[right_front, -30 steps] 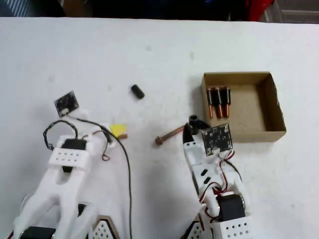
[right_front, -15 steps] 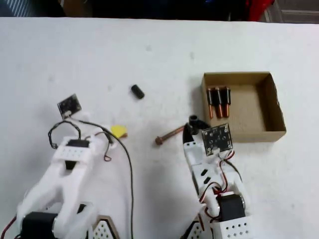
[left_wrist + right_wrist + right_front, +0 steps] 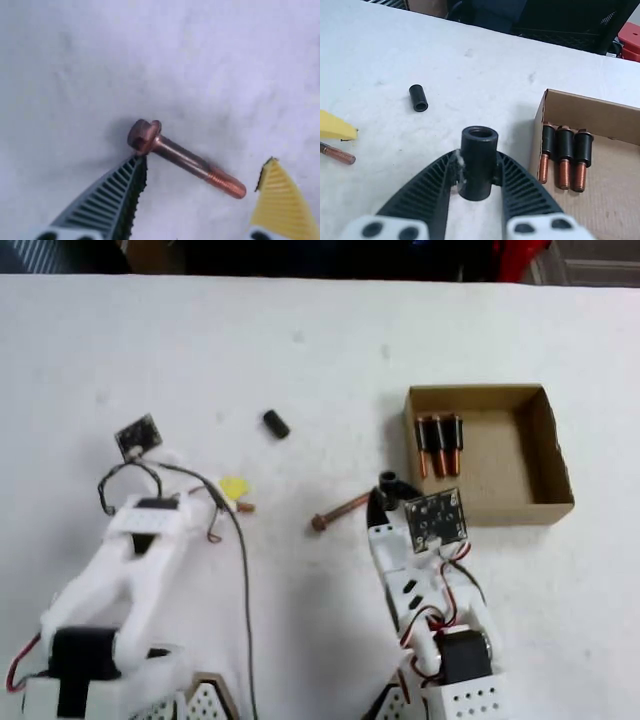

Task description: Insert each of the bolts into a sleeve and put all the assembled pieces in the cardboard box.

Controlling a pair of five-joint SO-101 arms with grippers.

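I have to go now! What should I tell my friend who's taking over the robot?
Left gripper: jaws open around a bolt lying on the table.
Right gripper: shut on a sleeve, held upright.
A second bolt lies beside the right gripper; a loose sleeve lies farther out.
Done: three assembled pieces in the cardboard box.
To do: join both bolts and sleeves, then box them.

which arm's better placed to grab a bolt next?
Left. The left pincer, open, straddles a bolt lying on the table. The right pincer is shut on a sleeve.
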